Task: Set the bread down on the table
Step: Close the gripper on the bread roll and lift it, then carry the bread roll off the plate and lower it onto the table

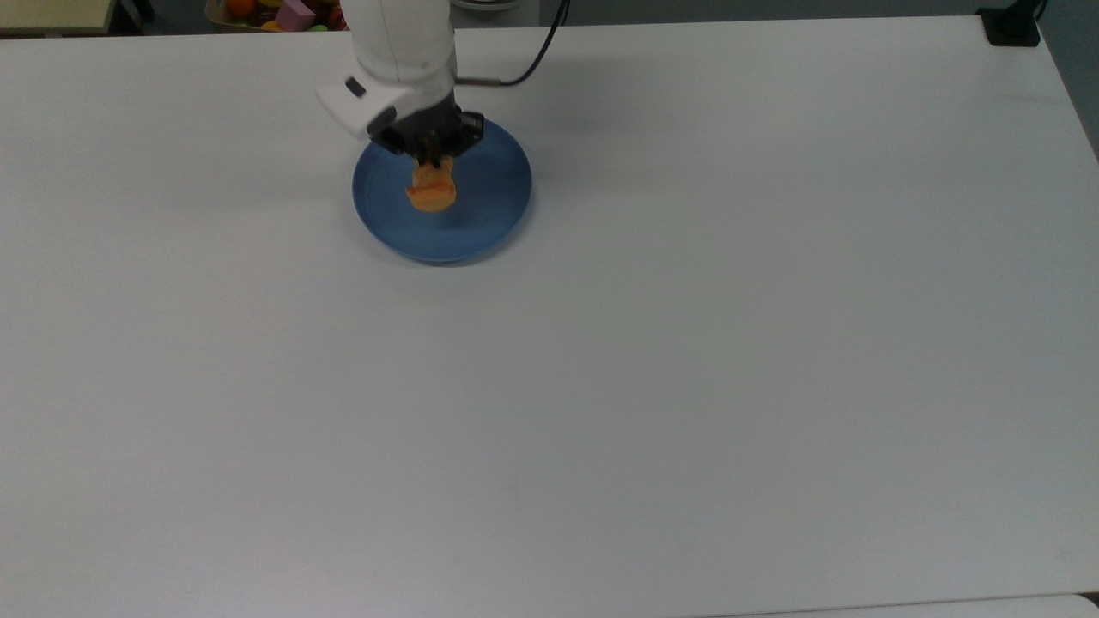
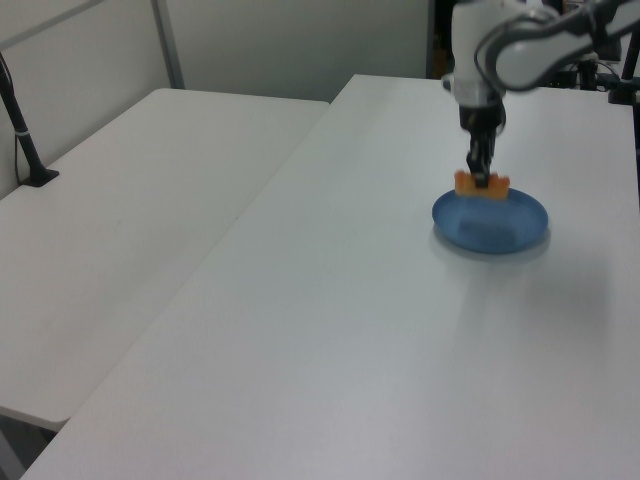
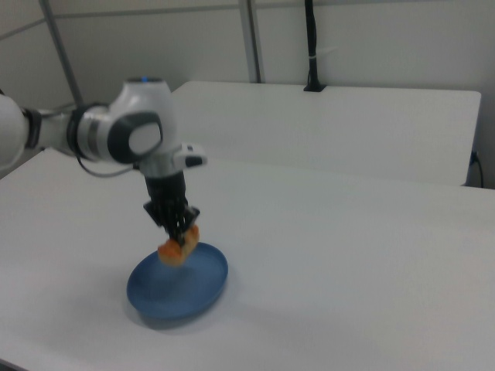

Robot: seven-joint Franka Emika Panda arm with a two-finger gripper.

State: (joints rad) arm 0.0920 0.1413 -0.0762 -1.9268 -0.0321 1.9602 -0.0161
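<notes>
The orange-golden bread (image 1: 432, 190) (image 2: 482, 185) (image 3: 178, 249) hangs in the air just above the round blue plate (image 1: 489, 206) (image 2: 500, 225) (image 3: 182, 286). My gripper (image 1: 431, 160) (image 2: 480, 178) (image 3: 182, 233) is shut on the loaf's middle from above. In the right view the loaf tilts, its lower end toward the right view's left. The white table (image 1: 652, 360) (image 2: 330, 340) (image 3: 348, 263) spreads wide around the plate.
A bin of coloured toys (image 1: 283, 12) sits past the table's far edge in the top view. A black mount (image 1: 1011, 26) stands at the top view's upper right corner. A second white table (image 2: 110, 240) adjoins in the left view.
</notes>
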